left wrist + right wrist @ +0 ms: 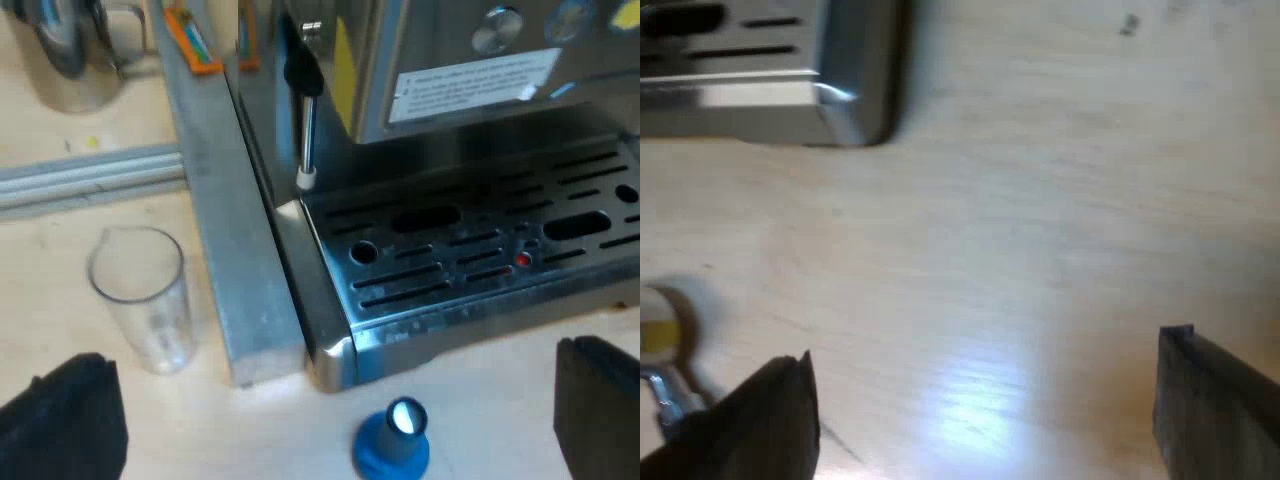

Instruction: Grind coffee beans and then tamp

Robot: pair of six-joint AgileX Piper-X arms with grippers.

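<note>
Task barely begun, I judge: no grounds seen, tamper (392, 442) untouched, so all 2 steps, grinding and tamping, remain. Tamper stands on table (1020, 220) just beside drip tray (470, 250) corner, below my left gripper (332, 370), which is spread wide, holding nothing. Tamper's long axis vertical, pale end up toward camera. My right gripper (988, 350) also spread wide, holding nothing, over table near coffee machine (840, 90) corner.

The table (50, 250) is light wood. A blue tamper (392, 445) sits on it between the fingers of the left claw (330, 400). A glass (140, 295) stands just past one finger. The machine (470, 270) sits farther ahead, a metal bar (225, 230) beside it.
</note>
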